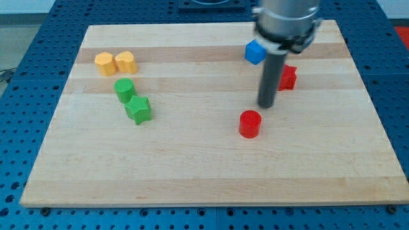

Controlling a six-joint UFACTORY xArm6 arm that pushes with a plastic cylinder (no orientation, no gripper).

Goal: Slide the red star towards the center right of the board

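Note:
The red star (287,77) lies in the upper right part of the wooden board (204,160), partly hidden behind my rod. My tip (266,106) rests on the board just left of and below the red star, close to it. A red cylinder (250,123) stands just below and left of my tip. A blue cube (255,52) sits above the tip, near the view's top.
A yellow hexagon-like block (105,63) and a yellow block (126,61) sit side by side at the upper left. A green cylinder (124,89) and a green star (138,109) lie below them.

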